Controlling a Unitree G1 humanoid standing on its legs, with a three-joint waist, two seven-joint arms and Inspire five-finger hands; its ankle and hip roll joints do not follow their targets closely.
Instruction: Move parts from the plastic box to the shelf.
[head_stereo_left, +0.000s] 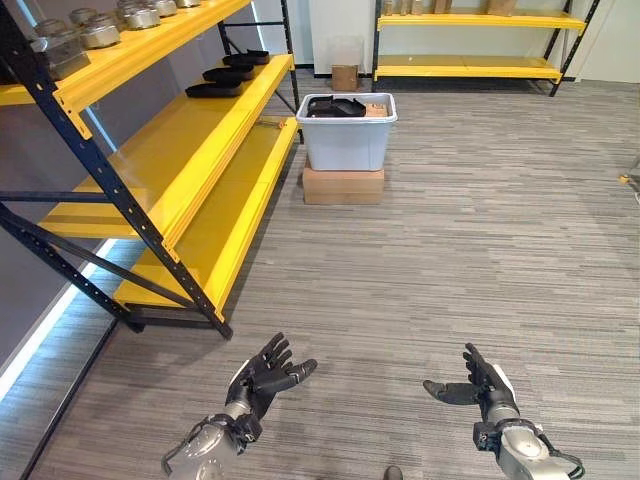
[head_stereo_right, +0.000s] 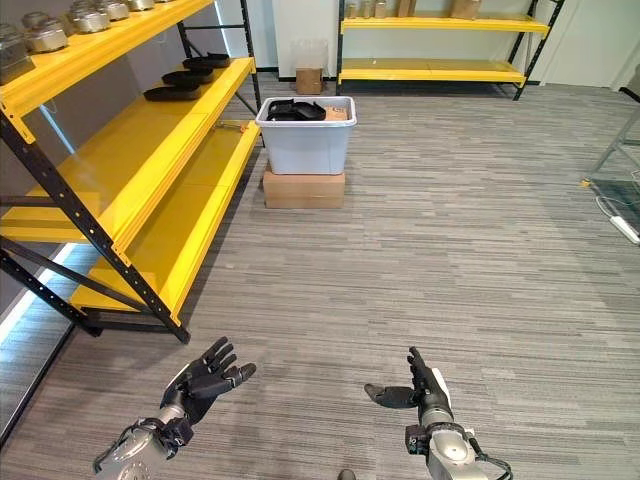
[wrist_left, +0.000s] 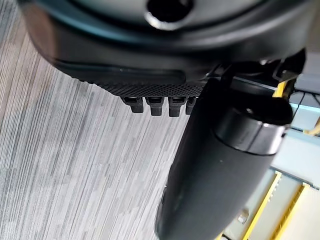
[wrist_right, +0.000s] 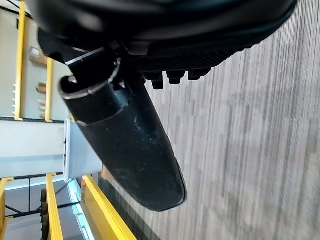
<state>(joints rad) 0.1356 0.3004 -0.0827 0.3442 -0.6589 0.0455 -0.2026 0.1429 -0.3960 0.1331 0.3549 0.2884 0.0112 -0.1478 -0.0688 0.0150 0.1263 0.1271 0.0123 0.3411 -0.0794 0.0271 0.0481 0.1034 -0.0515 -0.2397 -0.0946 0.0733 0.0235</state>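
Shelf (head_stereo_left: 190, 150): yellow racking, ahead-left of the left hand (head_stereo_left: 268, 372), black trays already on its middle tier.
Plastic box (head_stereo_left: 346, 135): pale tub on a cardboard carton (head_stereo_left: 343, 186), well ahead of both hands.
Parts (head_stereo_left: 335, 106): black, in the box; likely stiff, light mouldings, best gripped by an edge.
Left hand, right hand (head_stereo_left: 478, 388): fingers spread, empty.
The wrist views show carpet, thumbs close up; the box is seen from the right wrist.

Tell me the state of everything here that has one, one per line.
Left hand: open, empty, over the floor.
Right hand: open, empty, over the floor.
Plastic box: lidless, dark parts inside, on a cardboard box.
Black parts: lying on the shelf.
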